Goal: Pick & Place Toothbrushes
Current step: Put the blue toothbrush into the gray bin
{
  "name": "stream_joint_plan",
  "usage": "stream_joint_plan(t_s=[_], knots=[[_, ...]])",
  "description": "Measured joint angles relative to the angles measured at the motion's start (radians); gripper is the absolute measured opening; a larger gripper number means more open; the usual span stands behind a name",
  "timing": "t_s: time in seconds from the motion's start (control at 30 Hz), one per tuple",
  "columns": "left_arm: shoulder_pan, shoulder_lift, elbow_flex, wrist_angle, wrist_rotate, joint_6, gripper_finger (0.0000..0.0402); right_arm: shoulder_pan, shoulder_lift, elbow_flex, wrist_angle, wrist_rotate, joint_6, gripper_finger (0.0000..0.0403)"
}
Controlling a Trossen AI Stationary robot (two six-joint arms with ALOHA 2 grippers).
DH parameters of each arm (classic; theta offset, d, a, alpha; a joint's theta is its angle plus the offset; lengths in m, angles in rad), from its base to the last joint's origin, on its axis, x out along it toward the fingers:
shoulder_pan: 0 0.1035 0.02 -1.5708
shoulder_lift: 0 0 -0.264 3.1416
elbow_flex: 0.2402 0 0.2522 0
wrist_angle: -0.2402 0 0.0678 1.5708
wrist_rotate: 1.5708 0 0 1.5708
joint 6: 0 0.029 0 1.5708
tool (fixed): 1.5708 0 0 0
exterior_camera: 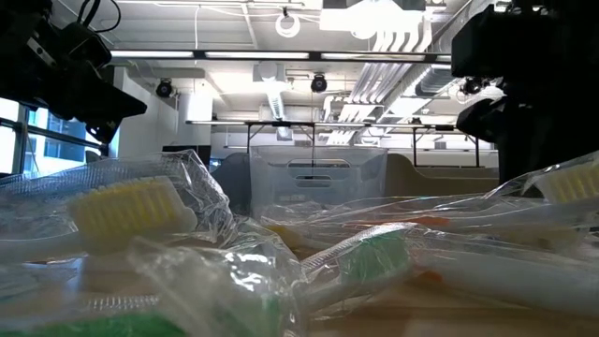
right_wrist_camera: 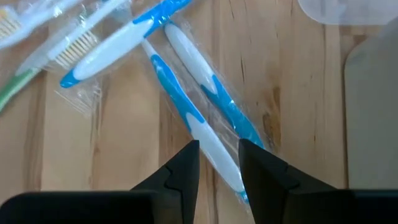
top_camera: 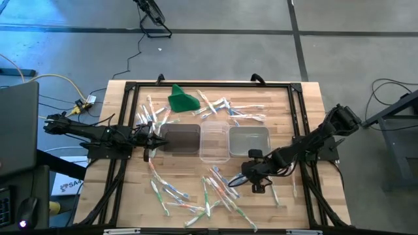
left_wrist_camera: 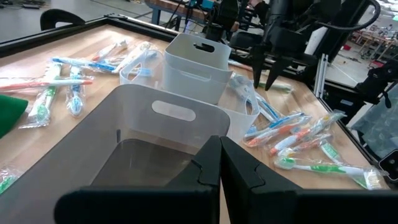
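The work surface is a light wooden slatted table point(top_camera: 297, 117) edged by a black metal frame, standing on a grey floor; the low view shows a ceiling with strip lights and ducts behind it.

The right gripper point(right_wrist_camera: 219, 163) hangs just above the tabletop at the near right of the tubs; its two dark fingers point(right_wrist_camera: 180, 168) stand apart, one on each side of the white end of a blue-and-white plastic-wrapped toothbrush point(right_wrist_camera: 186, 115); contact between fingers and handle cannot be told; nothing is lifted. A second blue-and-white toothbrush point(right_wrist_camera: 211, 87) lies just beside the first, and a third point(right_wrist_camera: 112, 43) crosses above them; a green-handled one shows at the edge of the right wrist view.

The left gripper point(left_wrist_camera: 220, 165) is at the left end of the tub row, its fingers pressed together and empty, just over the rim of the dark translucent rectangular plastic tub point(left_wrist_camera: 134, 134); beyond that stand the clear middle tub point(top_camera: 214, 140) and the grey-tinted right tub point(top_camera: 249, 142), side by side; all three appear empty.

The remaining whitish toothbrushes point(top_camera: 219, 189) lie scattered on the table, in a cluster near the front edge, another behind the tubs, and a few by the left arm. A solid green cloth-like lump point(top_camera: 182, 100) lies behind the dark tub.
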Motion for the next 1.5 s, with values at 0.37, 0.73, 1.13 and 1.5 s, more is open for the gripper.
stream_joint_plan(t_s=[0.37, 0.73, 1.13, 1.5], knots=[[0.0, 0.0, 0.0, 0.0, 0.0, 0.0, 0.0, 0.0, 0.037, -0.007, 0.025, -0.008, -0.027, 0.0105], [0.0, 0.0, 0.0, -0.001, 0.0, 0.0, 0.0, 0.005, 0.152, -0.002, 0.072, -0.042, -0.031, 0.0105], [0.0, 0.0, 0.0, -0.001, 0.0, 0.0, 0.0, 0.009, 0.15, -0.002, 0.071, -0.064, -0.048, 0.0024], [0.0, 0.0, 0.0, -0.001, 0.0, 0.0, 0.0, 0.009, 0.095, 0.081, 0.015, -0.09, -0.116, 0.0014]])
